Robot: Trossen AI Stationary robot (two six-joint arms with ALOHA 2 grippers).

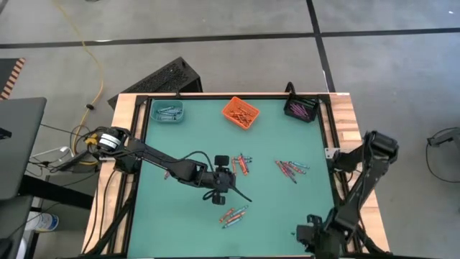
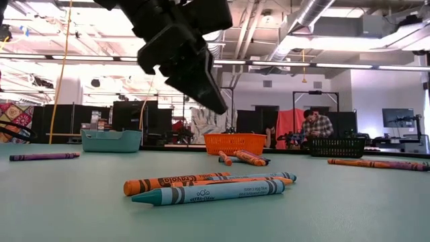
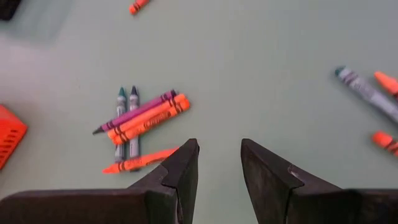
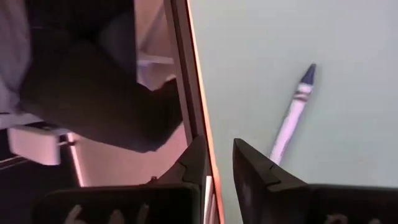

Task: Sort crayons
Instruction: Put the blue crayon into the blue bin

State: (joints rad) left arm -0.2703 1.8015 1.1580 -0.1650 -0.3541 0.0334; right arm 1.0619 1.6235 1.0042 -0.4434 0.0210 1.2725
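Green mat (image 1: 187, 216), crayons (image 1: 244, 165) scattered mid-table. My left gripper (image 3: 219, 163) hovers beside that pile, fingers slightly parted, empty. Tight stack: may pinch two colours together. Right gripper (image 4: 217, 163) moving by near-right edge, empty.

Both arms are dark, nearly black, built of chunky jointed segments. The left arm (image 1: 154, 160) carries a pale silver-white collar near its base at the frame's left, with black cables trailing off it. The left gripper (image 3: 217, 163) ends in two matte black wedge-shaped fingers (image 3: 184, 168) with stepped inner faces.
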